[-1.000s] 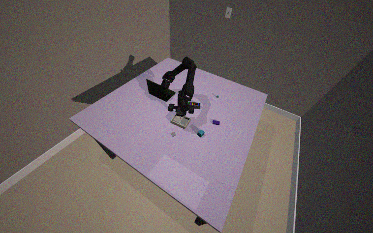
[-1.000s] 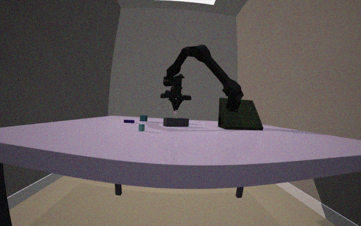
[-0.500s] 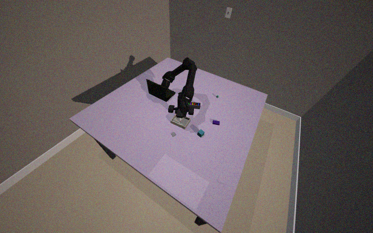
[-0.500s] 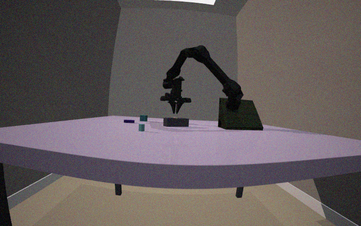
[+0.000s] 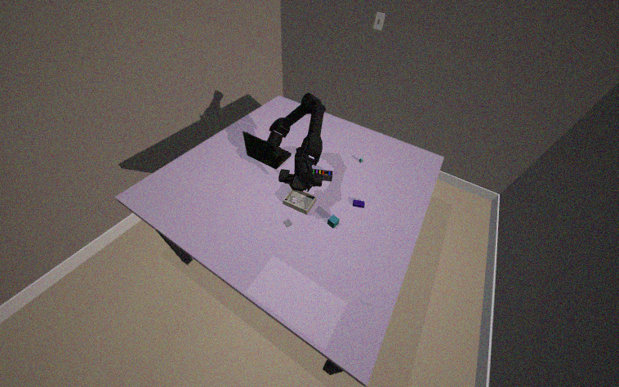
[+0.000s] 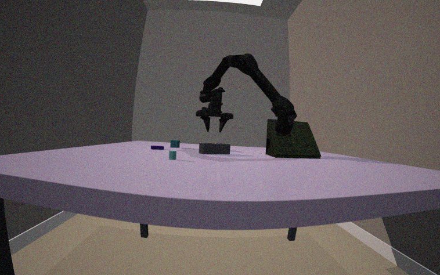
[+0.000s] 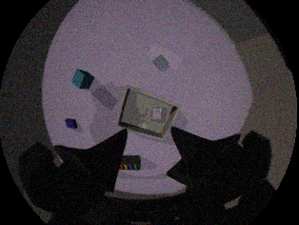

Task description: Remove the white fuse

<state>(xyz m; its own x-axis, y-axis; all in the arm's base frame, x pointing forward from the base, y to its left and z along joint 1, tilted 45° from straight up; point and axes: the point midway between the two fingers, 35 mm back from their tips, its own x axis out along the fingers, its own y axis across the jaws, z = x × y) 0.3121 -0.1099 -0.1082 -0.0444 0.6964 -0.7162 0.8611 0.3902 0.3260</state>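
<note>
Item: pincer [image 6: 214, 128] — hangs above the tray [image 6: 214, 148], fingers spread wide with nothing between them; poised as for a release made from height, tips well above the tray rim and touching nothing

Item: white fuse [image 5: 293, 197] — lies inside the tray toward its left end, seen as a small pale piece on the tray floor in the top view and again in the wrist view [image 7: 153, 112]; apart from the pincer. Judged: the drop is done and only a clean retreat remains

Item: tray [image 5: 308, 206] — shallow open box with low walls, set on the tabletop [image 5: 234, 225] just in front of the fuse block; the walls keep the fuse from sliding out

Item: fuse block [image 5: 322, 172] — dark bar carrying a row of coloured fuses, just behind the tray and partly covered by the arm [image 5: 311, 139] in the top view. Its nearness to the tray is the tight edge here: the wrist stands close over it, so any sideways swing toward the block is the risk

Item: loose pieces — teal cube [image 5: 333, 220], purple block [image 5: 358, 203], grey cube [image 5: 287, 222], all apart from the tray on its right and front

Open room: straight upward is free; the tabletop to the left of the tray shows nothing near; rising first looks the safest way out
</note>
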